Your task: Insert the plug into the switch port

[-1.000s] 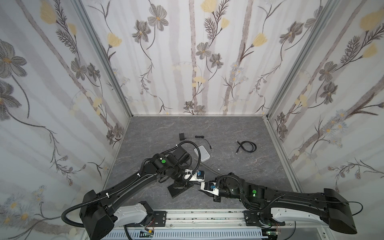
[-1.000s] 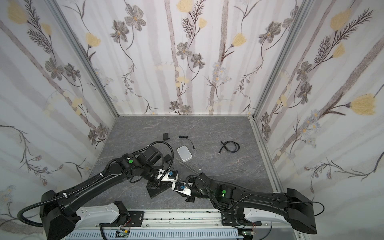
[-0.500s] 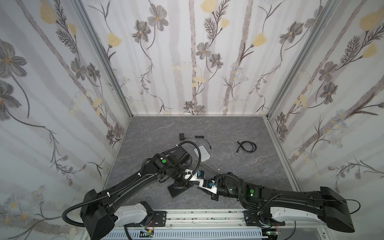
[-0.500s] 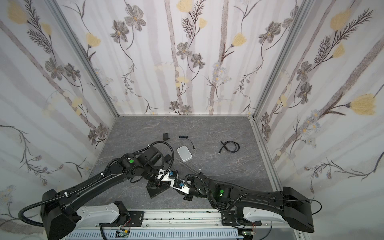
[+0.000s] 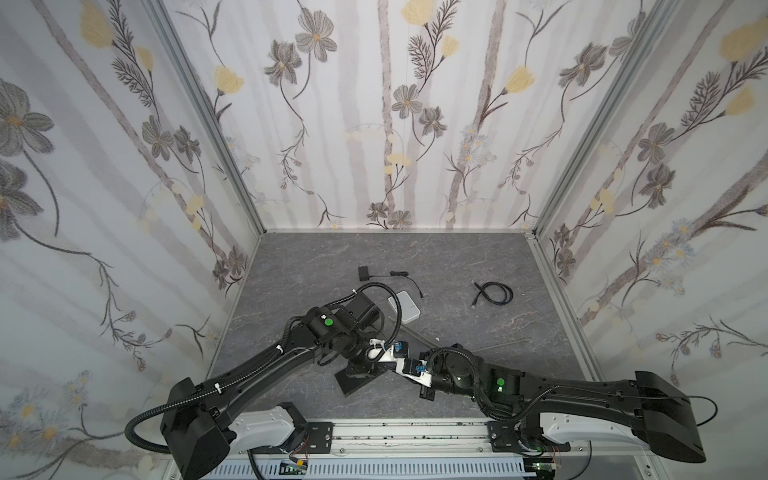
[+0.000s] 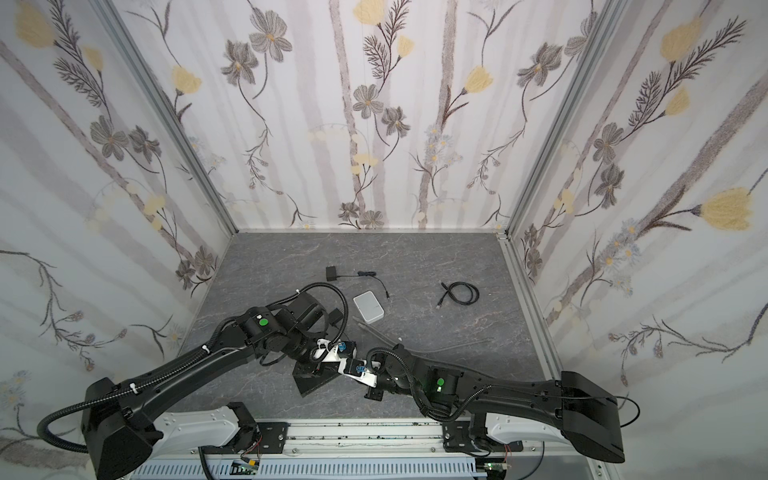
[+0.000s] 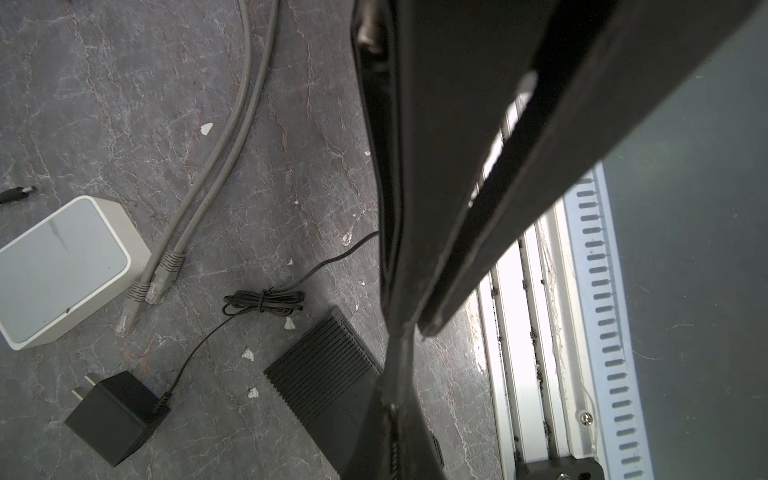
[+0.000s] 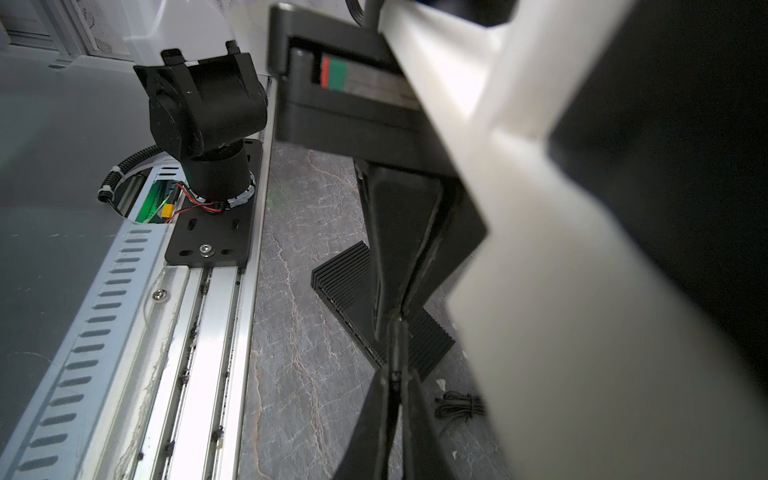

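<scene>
The black ribbed switch [image 5: 357, 376] [image 7: 320, 370] lies flat near the front rail, with small ports along one side [image 8: 353, 324]. Two clear plugs [image 7: 141, 299] on a grey cable [image 6: 376, 334] lie on the floor against the white box, held by nothing. My left gripper [image 7: 401, 328] is shut and hangs just above the switch. My right gripper [image 8: 395, 332] is shut too, and its tips meet the left gripper's fingers [image 8: 399, 249] tip to tip over the switch. I see nothing between either pair of fingers. In both top views the two grippers [image 5: 384, 365] [image 6: 334, 365] touch above the switch.
A white box [image 5: 404, 306] sits behind the switch. A black power adapter [image 5: 365, 272] with a thin bundled wire [image 7: 262, 299] lies further back. A coiled black cable [image 5: 494, 293] lies at the back right. The metal rail [image 5: 395, 432] runs along the front edge.
My right gripper has moved slightly left. The left arm has barely moved.
</scene>
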